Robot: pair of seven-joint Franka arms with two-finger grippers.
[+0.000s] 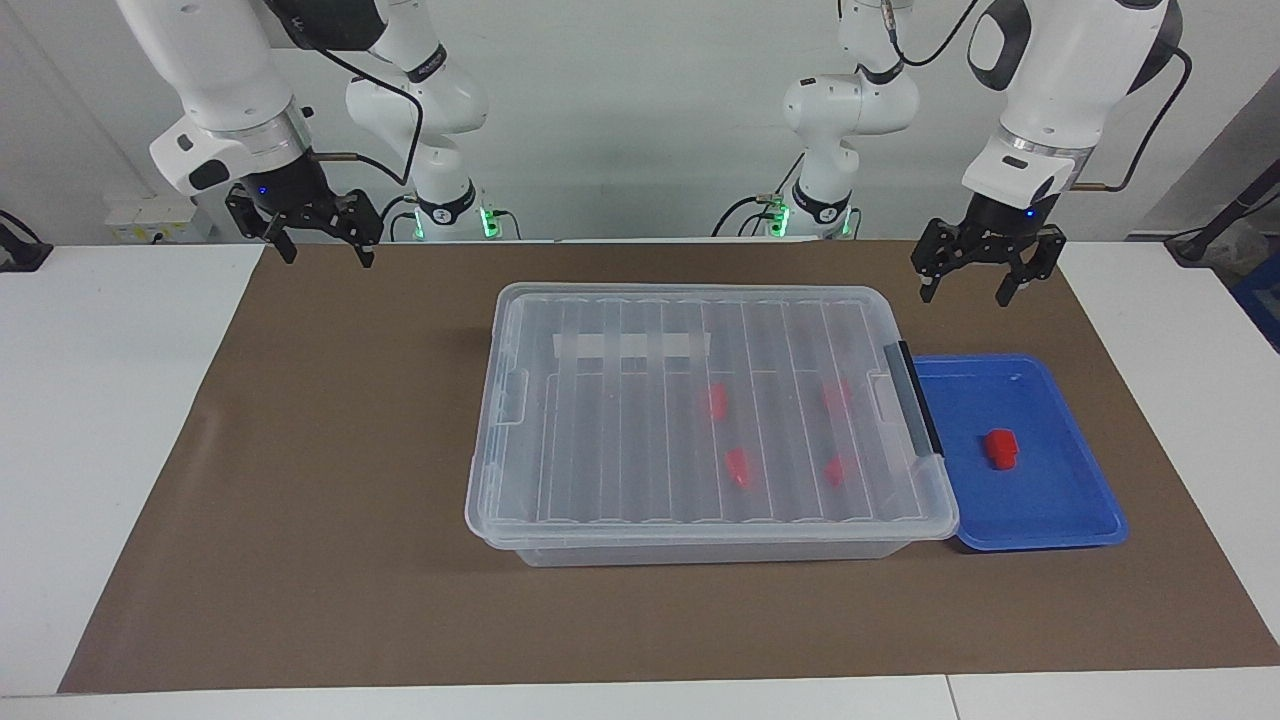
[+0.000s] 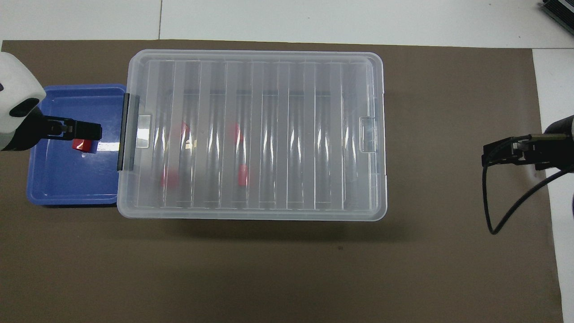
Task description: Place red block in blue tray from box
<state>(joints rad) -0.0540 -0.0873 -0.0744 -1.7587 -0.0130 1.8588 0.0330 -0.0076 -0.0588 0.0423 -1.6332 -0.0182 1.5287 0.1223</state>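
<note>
Facing view: red block lies in blue tray, tray touching the box at its latch bar | lid shut over four more red blocks | left gripper up over brown mat, jaws wide, empty | right gripper raised over mat's corner, wide, empty.

We hold both arms raised at our end of the tabletop, wrists bent downward. Our left claw hangs in the air with its two fingers spread apart, holding nothing. Our right claw hangs likewise at the other end, tilted a little, fingers apart and empty.
</note>
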